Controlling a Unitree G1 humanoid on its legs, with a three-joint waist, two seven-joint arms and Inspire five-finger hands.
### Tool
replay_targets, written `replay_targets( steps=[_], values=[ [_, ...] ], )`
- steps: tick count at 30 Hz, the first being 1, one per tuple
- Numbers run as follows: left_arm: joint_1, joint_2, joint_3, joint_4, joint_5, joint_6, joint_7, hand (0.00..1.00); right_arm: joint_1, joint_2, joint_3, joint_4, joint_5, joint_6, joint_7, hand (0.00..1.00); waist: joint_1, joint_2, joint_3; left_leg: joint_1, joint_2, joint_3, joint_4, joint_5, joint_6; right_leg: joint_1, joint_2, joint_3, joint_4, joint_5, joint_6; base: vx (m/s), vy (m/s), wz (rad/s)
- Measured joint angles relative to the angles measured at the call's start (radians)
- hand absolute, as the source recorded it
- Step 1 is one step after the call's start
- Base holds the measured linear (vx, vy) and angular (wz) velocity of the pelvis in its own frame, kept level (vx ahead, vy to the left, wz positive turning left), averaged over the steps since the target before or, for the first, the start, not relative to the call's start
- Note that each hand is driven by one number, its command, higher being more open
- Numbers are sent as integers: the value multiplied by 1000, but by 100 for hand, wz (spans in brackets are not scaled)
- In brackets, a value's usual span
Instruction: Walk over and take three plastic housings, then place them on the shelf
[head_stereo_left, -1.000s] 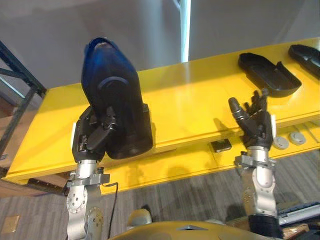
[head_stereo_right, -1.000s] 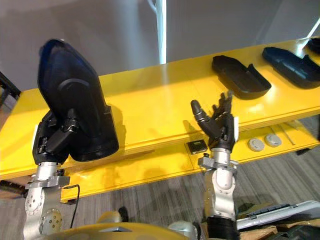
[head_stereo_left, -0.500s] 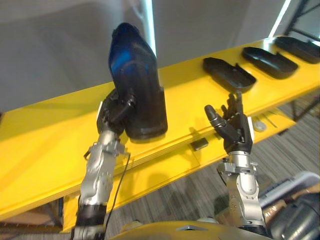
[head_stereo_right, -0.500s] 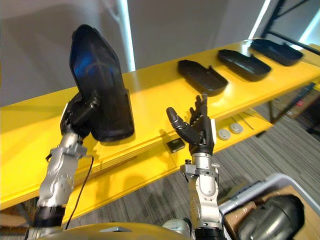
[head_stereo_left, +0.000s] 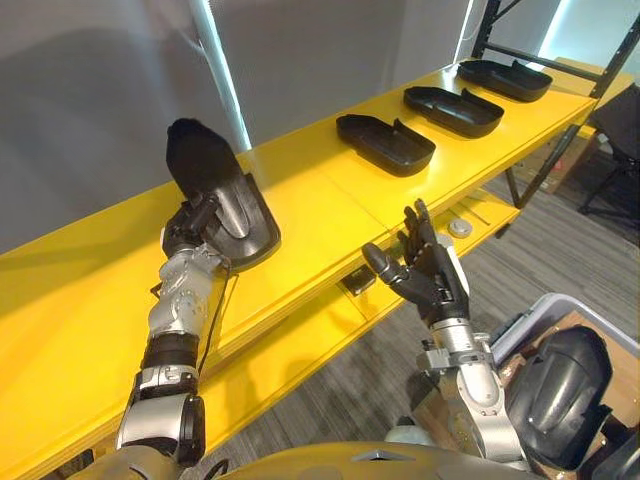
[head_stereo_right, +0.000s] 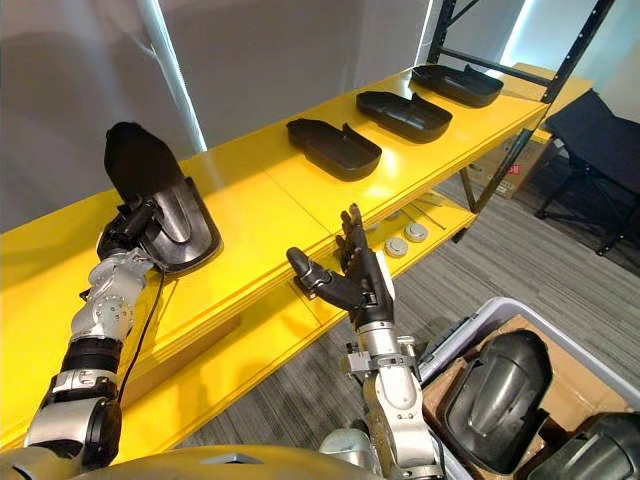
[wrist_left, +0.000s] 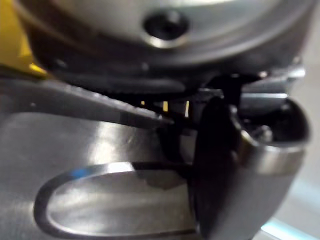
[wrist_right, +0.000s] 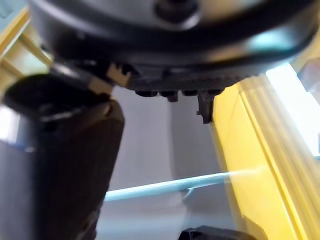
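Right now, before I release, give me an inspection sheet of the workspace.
Surface: yellow shelf top, bare between housings.
Job's things: three black housings lie in a row on it toward the right; a fourth housing stands tilted further left.
Clutter: round discs and a small black part on the lower shelf.
Robot hands: left robot hand curled round the fourth housing's lower end; right robot hand open, raised, holding nothing.
Cables: a thin black one along the left arm.
Surroundings: grey wall; bin with more housings on the carpet.

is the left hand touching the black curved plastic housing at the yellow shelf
Touching. The left eye view shows the left hand curled round the near edge of the black plastic housing.
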Motion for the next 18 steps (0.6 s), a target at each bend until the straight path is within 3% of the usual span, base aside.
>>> replay_targets(
  steps=[1, 2, 9, 18],
  values=[
    [-3, 0, 0, 1, -1, 6, 1, 0, 0, 0, -1, 0, 0, 3, -3, 100, -2, 0, 0, -1, 0, 0, 0, 1, 0, -1, 0, 0, 0, 0, 0, 0, 0, 0],
    [-17, 1, 0, 16, -1, 19, 1, 100, 1, 0, -1, 0, 0, 5, -6, 100, -2, 0, 0, -3, 0, -1, 0, 2, 0, -1, 0, -1, 0, 1, 0, 0, 0, 0],
    [-52, 43, -38, 101, 17, 56, -27, 100, 0, -6, 0, 0, 0, 17, -14, 100, -15, 3, -4, -7, 0, -2, 0, 5, 1, 3, 0, 0, -21, 12, 0, 0, 0, 0],
    [-102, 63, -79, 169, 23, 76, -46, 100, -9, -43, 4, 0, 1, 35, -29, 100, 5, -13, -5, -7, 0, -5, -3, 12, 4, 9, 1, 1, -35, 22, 0, 0, 0, 0]
  ],
)
